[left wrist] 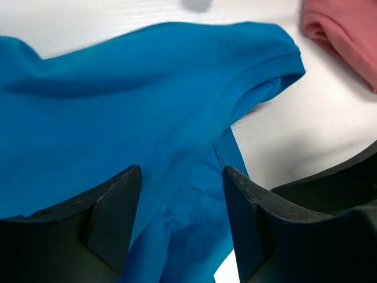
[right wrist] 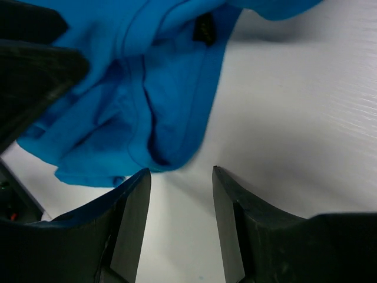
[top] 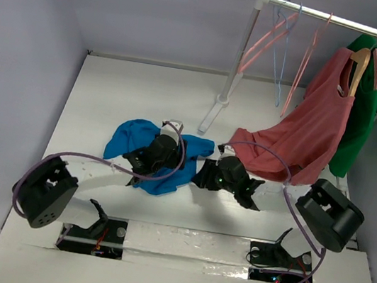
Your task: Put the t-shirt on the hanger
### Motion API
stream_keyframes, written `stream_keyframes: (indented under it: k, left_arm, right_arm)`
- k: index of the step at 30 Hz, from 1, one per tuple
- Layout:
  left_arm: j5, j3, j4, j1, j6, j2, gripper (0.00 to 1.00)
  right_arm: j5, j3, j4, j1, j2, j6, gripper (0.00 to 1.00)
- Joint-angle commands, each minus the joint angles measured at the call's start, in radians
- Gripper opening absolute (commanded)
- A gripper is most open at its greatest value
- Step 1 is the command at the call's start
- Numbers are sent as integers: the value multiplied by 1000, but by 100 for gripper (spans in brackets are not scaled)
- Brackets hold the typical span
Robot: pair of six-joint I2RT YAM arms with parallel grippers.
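The bright blue t-shirt (top: 130, 141) lies crumpled on the white table, left of centre. My left gripper (top: 156, 152) sits low over it. In the left wrist view its jaws (left wrist: 182, 177) stand open, with blue fabric (left wrist: 147, 106) lying loose beneath and between the fingers. My right gripper (top: 206, 174) is just right of the shirt, open (right wrist: 179, 174) over bare table. The shirt's hem (right wrist: 153, 112) lies right beyond its left fingertip. A thin pink hanger (top: 265, 42) hangs on the rail at the back.
The white rail (top: 343, 22) also carries a pale blue hanger (top: 281, 63), more pink hangers, a salmon-red top (top: 309, 128) on a wooden hanger (top: 358, 68) and a dark green garment (top: 361, 126). The salmon hem drapes onto the table near my right arm. The rail's post (top: 230, 83) stands behind the shirt.
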Motion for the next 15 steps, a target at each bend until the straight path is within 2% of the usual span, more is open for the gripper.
stream_keyframes:
  k: [1,3,4,5,6,7,8,9,10,11,12,15]
  left_arm:
    - [55,51,101,-2,41,44,54]
    - [69,60,113,-2,58,67,52]
    - [69,62,126,-2,64,73,51]
    - [67,68,133,-2,73,76,48]
    - [64,73,140,-2,85,91,45]
    - [58,80,143,-2,91,101,41]
    - [52,100,141,-2,96,114,31]
    - [49,109,138,-2,101,139,25]
    - [46,119,141,-2,102,151,16]
    - [30,134,141,-2,101,162,4]
    - [17,142,141,-2,96,179,0]
    - [12,151,169,-2,90,200,0]
  right_arm:
    - [-26,-1,145,21,53,57,52]
    - [-23,0,177,21,90,68,51]
    - [-23,2,186,21,99,69,46]
    - [-21,8,192,21,117,69,38]
    - [-12,9,191,21,121,69,24]
    - [-6,8,189,21,121,71,19]
    - [-4,-6,191,21,116,72,14]
    - [-4,-15,189,21,95,71,3]
    - [-1,-26,179,31,79,72,1]
    - [34,-40,136,42,46,72,0]
    - [40,-44,107,51,29,72,0]
    - [54,-78,21,90,-11,74,0]
